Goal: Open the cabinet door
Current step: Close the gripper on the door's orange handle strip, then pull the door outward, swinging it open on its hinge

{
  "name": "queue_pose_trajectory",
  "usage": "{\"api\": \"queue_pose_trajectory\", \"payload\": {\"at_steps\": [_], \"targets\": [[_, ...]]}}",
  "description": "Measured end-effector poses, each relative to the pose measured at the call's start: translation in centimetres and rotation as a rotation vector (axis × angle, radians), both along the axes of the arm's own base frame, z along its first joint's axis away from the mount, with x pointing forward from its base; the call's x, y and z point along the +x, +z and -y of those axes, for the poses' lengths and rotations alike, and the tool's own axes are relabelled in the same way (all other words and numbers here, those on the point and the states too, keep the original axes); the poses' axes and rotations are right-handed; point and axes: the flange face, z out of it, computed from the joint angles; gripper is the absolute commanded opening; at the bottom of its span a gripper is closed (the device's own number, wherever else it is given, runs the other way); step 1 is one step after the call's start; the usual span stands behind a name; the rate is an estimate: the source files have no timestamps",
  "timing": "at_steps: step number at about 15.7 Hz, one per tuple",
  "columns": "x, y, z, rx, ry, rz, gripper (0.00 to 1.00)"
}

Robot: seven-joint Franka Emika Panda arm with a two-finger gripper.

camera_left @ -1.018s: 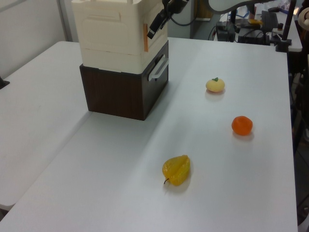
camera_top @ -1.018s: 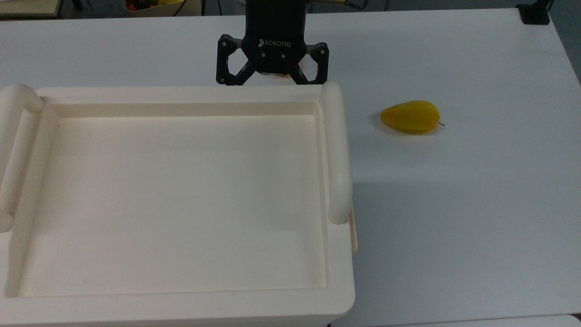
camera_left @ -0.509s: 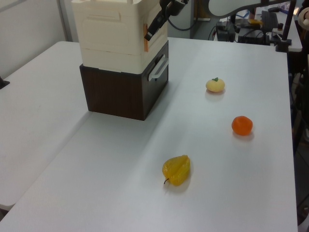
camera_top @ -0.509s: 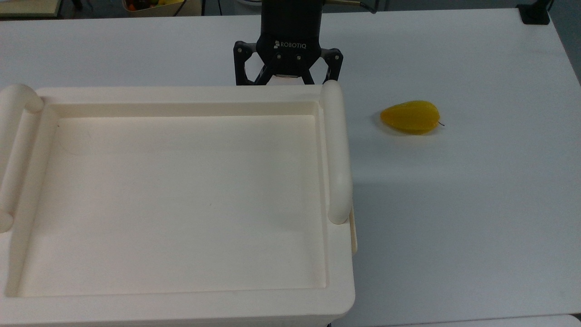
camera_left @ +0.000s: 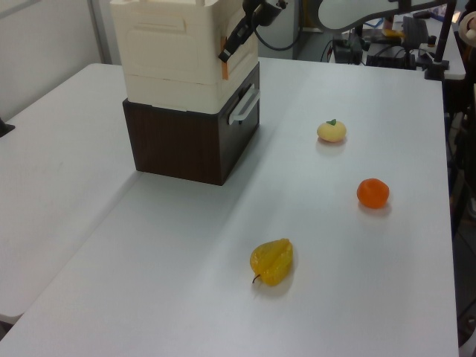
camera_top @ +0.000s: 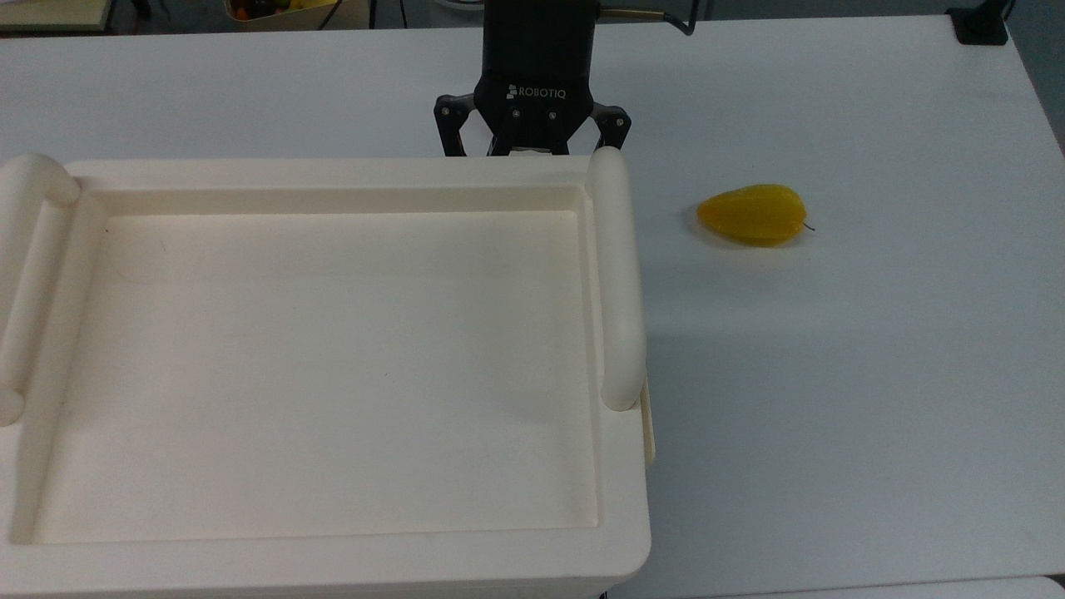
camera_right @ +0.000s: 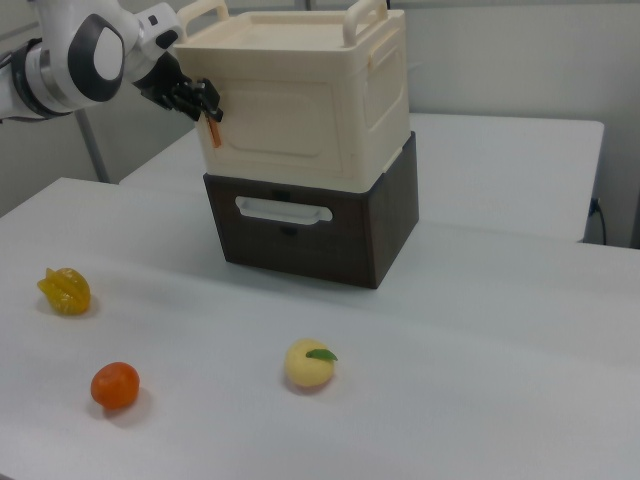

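Right view, we are seeing the gripper (camera_right: 206, 108) pressing at the cabinet door (camera_right: 278, 118) edge, fingers closing together on a small orange tab (camera_right: 213, 131), door lying flush.

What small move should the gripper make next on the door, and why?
Probably a short pull outward, swinging the door's edge away from the cabinet. In the right view the gripper sits at the orange tab on the cabinet door, which looks flush and closed. Grip on the tab is unconfirmed.
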Motion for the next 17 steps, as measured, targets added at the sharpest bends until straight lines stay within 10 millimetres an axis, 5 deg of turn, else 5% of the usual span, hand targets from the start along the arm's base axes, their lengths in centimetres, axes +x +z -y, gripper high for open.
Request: {"api": "queue_pose_trajectory", "payload": {"at_steps": [10,17], "targets": [[-0.01,0.01,-0.10,0.001,0.001,0.002,0.07],[-0.09,0.07,-0.05,0.019,-0.020,-0.004,0.05]]}}
